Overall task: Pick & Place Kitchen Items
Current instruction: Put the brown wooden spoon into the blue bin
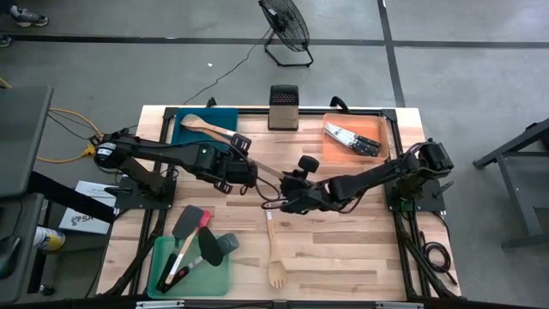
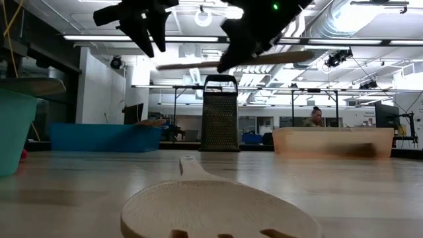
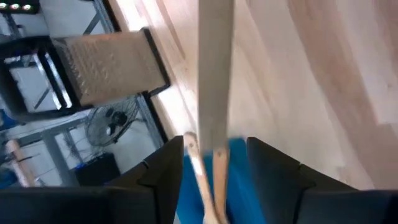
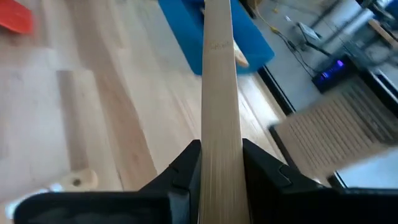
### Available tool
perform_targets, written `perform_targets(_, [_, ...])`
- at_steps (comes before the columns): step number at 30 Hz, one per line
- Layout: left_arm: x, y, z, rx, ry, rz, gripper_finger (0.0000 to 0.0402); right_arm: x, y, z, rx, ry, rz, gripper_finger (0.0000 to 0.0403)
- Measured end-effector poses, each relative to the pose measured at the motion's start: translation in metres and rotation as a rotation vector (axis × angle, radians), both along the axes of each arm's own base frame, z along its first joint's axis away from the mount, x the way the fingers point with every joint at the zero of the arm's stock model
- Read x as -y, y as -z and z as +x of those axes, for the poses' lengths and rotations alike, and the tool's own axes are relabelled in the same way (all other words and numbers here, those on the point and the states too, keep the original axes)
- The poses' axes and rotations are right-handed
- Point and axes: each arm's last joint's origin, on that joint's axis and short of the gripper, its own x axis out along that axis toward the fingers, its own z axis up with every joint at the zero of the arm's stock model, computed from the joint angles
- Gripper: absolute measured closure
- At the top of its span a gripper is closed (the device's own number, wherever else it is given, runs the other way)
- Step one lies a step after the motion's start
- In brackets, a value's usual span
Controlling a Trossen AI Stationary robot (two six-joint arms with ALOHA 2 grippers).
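A long flat pale wooden utensil (image 2: 277, 58) hangs about level above the table's middle, with my right gripper (image 4: 221, 168) shut on it. Its other end (image 3: 214, 93) lies between the fingers of my left gripper (image 3: 217, 180), which is open with a gap on each side. In the high view the two grippers, left (image 1: 249, 169) and right (image 1: 283, 182), face each other with the utensil (image 1: 268, 172) between them. A wooden fork (image 1: 275, 257) lies flat on the table nearer the front edge. My right gripper pinches the utensil's flat shaft (image 4: 219, 143) between its two fingers, one on each narrow edge. The fingers (image 2: 231, 56) slant down from the table's right side, and the shaft runs on forward past them toward my left gripper. The utensil is lifted clear of the table, about level.
A blue tray (image 1: 219, 116) at the far left holds a wooden spoon (image 1: 206, 125). An orange tray (image 1: 377, 129) at the far right holds knives. A green tray (image 1: 214, 275) near the front left holds spatulas. A metal box grater (image 1: 283, 106) stands at the far middle.
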Motion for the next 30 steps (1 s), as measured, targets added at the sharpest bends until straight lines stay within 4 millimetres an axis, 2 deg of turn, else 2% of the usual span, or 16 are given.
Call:
perform_targets(7, [-0.005, -0.008, -0.02, -0.029, -0.087, 0.075, 0.0228, 0.007, 0.008, -0.015, -0.066, 0.169, -0.049, 0.0328])
perform_targets(13, [-0.007, -0.027, -0.041, 0.089, -0.152, 0.03, 0.0227, 0.006, 0.005, -0.018, -0.034, 0.204, -0.056, 0.0328])
perform_targets(21, [-0.009, -0.049, -0.064, 0.251, -0.186, -0.087, 0.0226, 0.007, -0.026, -0.02, 0.068, 0.145, -0.052, 0.0328])
perform_targets(26, [-0.008, -0.053, -0.062, 0.31, -0.169, -0.113, 0.0226, 0.011, -0.044, -0.01, 0.148, -0.008, -0.019, 0.0328])
perform_targets(30, [-0.009, -0.055, -0.061, 0.326, -0.15, -0.1, 0.0226, 0.014, -0.057, -0.013, 0.181, -0.009, -0.067, 0.0328])
